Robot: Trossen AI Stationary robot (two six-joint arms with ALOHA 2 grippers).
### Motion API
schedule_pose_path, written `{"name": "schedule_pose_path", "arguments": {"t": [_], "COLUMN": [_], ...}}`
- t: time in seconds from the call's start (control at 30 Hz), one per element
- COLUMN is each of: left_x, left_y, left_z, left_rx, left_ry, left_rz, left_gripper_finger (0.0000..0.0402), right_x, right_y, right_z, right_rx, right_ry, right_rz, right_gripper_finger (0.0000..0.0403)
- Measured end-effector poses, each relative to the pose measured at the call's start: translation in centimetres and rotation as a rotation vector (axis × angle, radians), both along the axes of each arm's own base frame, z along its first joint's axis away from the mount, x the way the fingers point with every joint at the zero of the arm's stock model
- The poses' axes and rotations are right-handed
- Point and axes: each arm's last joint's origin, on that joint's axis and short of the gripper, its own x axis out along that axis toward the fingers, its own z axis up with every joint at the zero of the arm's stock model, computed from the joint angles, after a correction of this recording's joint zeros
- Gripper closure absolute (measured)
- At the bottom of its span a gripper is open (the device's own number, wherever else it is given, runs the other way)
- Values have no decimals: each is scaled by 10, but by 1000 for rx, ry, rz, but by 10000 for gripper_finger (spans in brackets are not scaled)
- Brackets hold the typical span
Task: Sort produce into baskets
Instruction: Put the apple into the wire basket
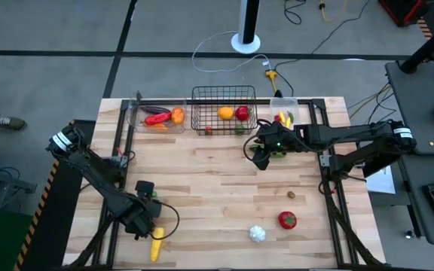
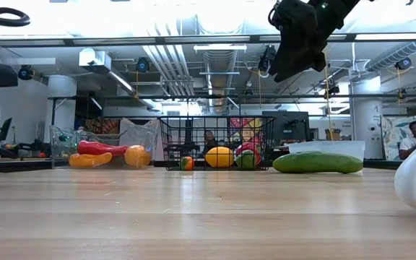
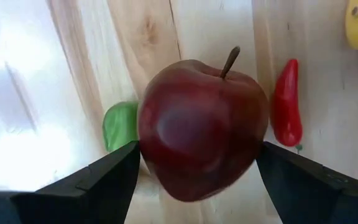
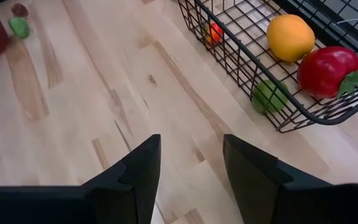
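My left gripper [image 1: 145, 218] is near the table's near left corner, shut on a dark red apple [image 3: 201, 124]. A green fruit [image 3: 120, 124] and a red chili [image 3: 288, 106] lie on the table behind the apple. My right gripper [image 4: 191, 146] is open and empty. It hangs high [image 2: 291, 54] over the table by the near right corner of the black wire basket [image 1: 224, 113]. A green cucumber [image 2: 316, 162] lies on the table under it. The basket holds an orange [image 4: 289, 36], a red pepper [image 4: 328, 68] and small green and red pieces. My left gripper pinches the apple's two opposite sides [image 3: 143, 140] between its two fingers, which come from above and point down. The apple's stem [image 3: 230, 59] points out past the fingertips. I cannot tell whether the apple rests on the table or is lifted.
A clear bin [image 1: 157, 117] left of the basket holds red and orange produce. A smaller clear bin [image 1: 285, 113] stands to its right. A yellow piece [image 1: 157, 247], white garlic [image 1: 257, 233], a tomato [image 1: 287, 220] and a small brown piece [image 1: 291, 195] lie on the table.
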Motion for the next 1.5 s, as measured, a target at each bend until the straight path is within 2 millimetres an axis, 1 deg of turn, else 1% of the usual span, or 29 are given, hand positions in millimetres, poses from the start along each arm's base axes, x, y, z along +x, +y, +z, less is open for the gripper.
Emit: {"name": "schedule_pose_path", "arguments": {"t": [0.17, 0.5, 0.77, 0.93, 1.1, 1.2, 1.3, 1.5], "left_x": [-1, 1, 2, 4, 12, 16, 20, 27], "left_y": [1, 0, 0, 0, -4, -5, -6, -6], "left_z": [-7, -8, -8, -6, 5, 14, 25, 52], "left_rx": [-11, -14, -7, 27, 58, 76, 85, 89], "left_ry": [-24, -57, -80, -146, -253, -345, -470, -777], "left_rz": [11, 19, 55, 91, 91, 97, 107, 107], "left_gripper_finger": [101, 127, 131, 132, 132, 132, 132, 132], "right_x": [-1, -3, -3, -4, -4, -4, -3, 2], "right_y": [0, 0, 0, 0, 0, 0, 2, 9], "right_z": [-4, -12, -13, -14, -16, -17, -18, -15], "right_rx": [1, 4, 4, 3, 4, 2, -5, -26], "right_ry": [12, 35, 37, 42, 47, 47, 29, -26], "right_rz": [0, -2, -3, -2, -2, 0, 10, 59], "right_gripper_finger": [236, 236, 236, 236, 236, 236, 236, 236]}}
